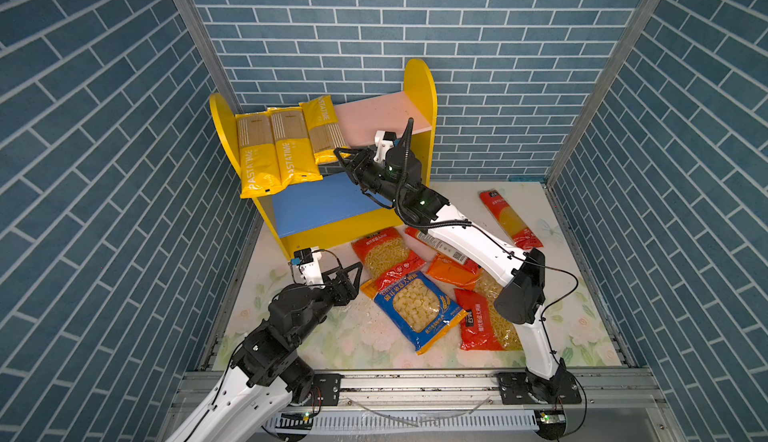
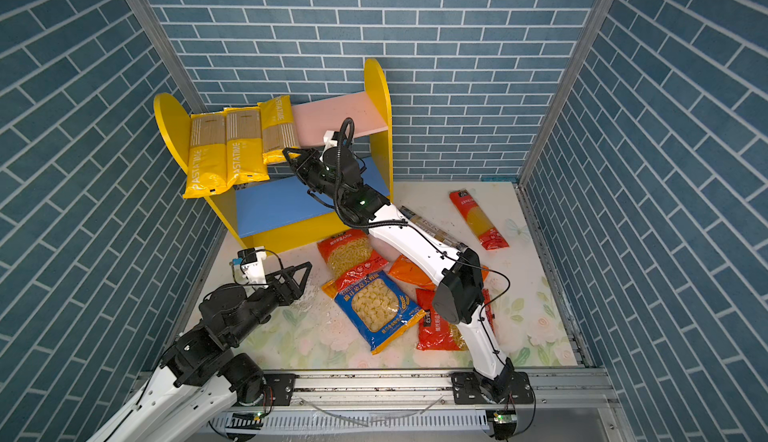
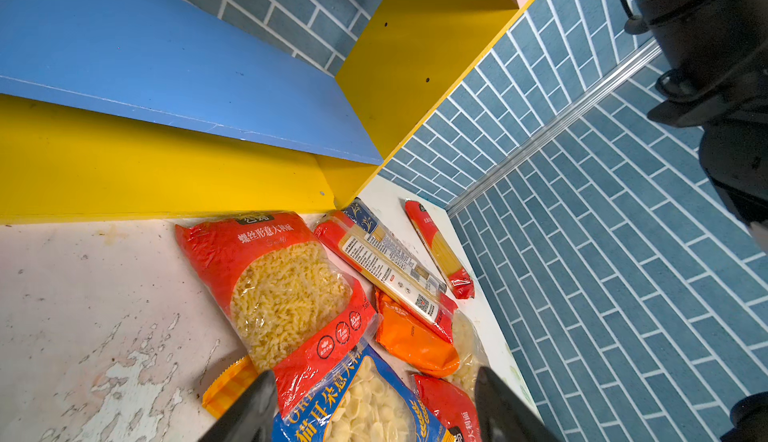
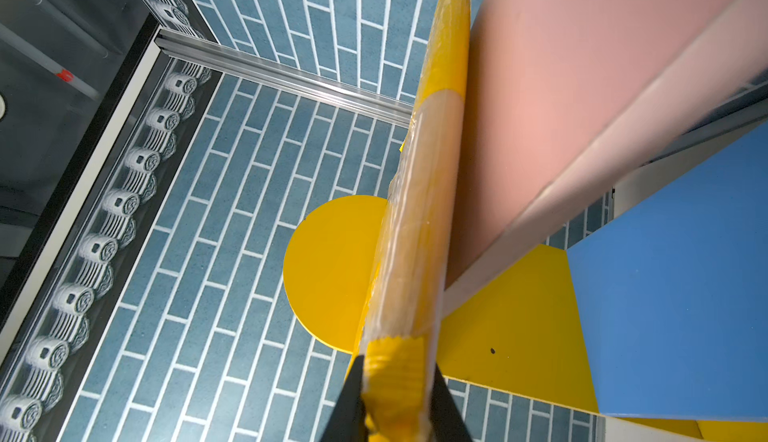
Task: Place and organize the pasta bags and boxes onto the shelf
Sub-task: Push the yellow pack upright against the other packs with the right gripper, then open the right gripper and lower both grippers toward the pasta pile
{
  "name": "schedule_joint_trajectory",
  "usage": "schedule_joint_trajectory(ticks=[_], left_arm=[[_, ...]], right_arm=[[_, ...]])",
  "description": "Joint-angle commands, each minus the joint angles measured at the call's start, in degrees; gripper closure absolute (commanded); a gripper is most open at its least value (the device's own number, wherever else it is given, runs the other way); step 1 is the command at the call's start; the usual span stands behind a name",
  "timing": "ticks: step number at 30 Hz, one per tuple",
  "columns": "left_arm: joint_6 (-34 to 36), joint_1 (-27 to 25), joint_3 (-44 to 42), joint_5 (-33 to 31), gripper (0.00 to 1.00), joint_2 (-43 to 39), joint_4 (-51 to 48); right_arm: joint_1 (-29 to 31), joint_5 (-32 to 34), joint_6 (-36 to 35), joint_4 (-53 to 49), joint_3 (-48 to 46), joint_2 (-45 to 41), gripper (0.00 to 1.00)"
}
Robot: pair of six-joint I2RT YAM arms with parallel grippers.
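Note:
The shelf (image 1: 419,87) (image 2: 376,83) stands at the back. Two yellow spaghetti packs (image 1: 255,149) lean side by side on its pink upper board and overhang the front. My right gripper (image 1: 340,155) (image 4: 397,377) is shut on the lower end of a third yellow pack (image 1: 322,128) (image 4: 424,211) lying beside them. On the table lie a red fusilli bag (image 1: 384,253) (image 3: 282,286), a blue shell-pasta bag (image 1: 417,307), an orange bag (image 1: 451,271), another red bag (image 1: 478,319) and a red spaghetti pack (image 1: 509,217). My left gripper (image 1: 353,278) (image 3: 374,415) hovers open left of the pile.
My right arm (image 1: 469,244) stretches over the pile and covers part of a red and a dark-blue long pack (image 3: 365,220). Blue brick walls close in three sides. A metal rail (image 1: 415,382) runs along the front. The shelf's blue lower board (image 1: 316,205) holds nothing.

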Motion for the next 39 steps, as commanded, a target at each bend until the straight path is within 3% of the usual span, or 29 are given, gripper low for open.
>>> schedule_joint_trajectory(ticks=[1, 7, 11, 12, 16, 22, 26, 32, 39], left_arm=[[-0.18, -0.30, -0.73, -0.26, 0.25, -0.30, 0.22], [-0.28, -0.51, -0.96, 0.17, 0.25, 1.48, 1.83], [-0.59, -1.36, -1.38, -0.57, 0.25, 2.15, 2.81], [-0.41, -1.35, -1.37, -0.73, 0.25, 2.39, 2.94], [0.15, -1.44, -0.61, -0.72, 0.25, 3.34, 2.93], [0.48, -1.53, -0.95, -0.62, 0.26, 3.65, 2.94], [2.17, -1.89, -0.70, -0.64, 0.30, 4.16, 2.12], [2.88, -3.65, -0.61, 0.05, 0.30, 7.28, 4.10], [4.98, -12.07, -0.49, -4.04, 0.28, 15.63, 7.30]], right_arm=[[-0.13, -5.00, 2.07, 6.03, -1.80, -2.81, 0.97], [0.18, -4.86, 2.79, 9.60, -9.99, -7.12, 0.99], [0.28, -5.49, 3.00, 9.72, -9.07, -6.70, 0.99], [0.27, -5.81, 3.22, 9.74, -8.58, -6.26, 0.95], [0.31, -5.95, 3.08, 9.87, -8.24, -5.78, 0.61], [-0.36, -8.78, 1.79, 12.07, -13.56, -8.54, 0.42], [-0.95, -9.71, -0.78, 15.19, -25.07, -15.78, 0.38], [-0.95, -7.92, -9.41, 12.59, -41.80, -27.61, 0.38], [-1.69, -6.13, -13.36, 13.75, -62.45, -38.08, 0.41]])
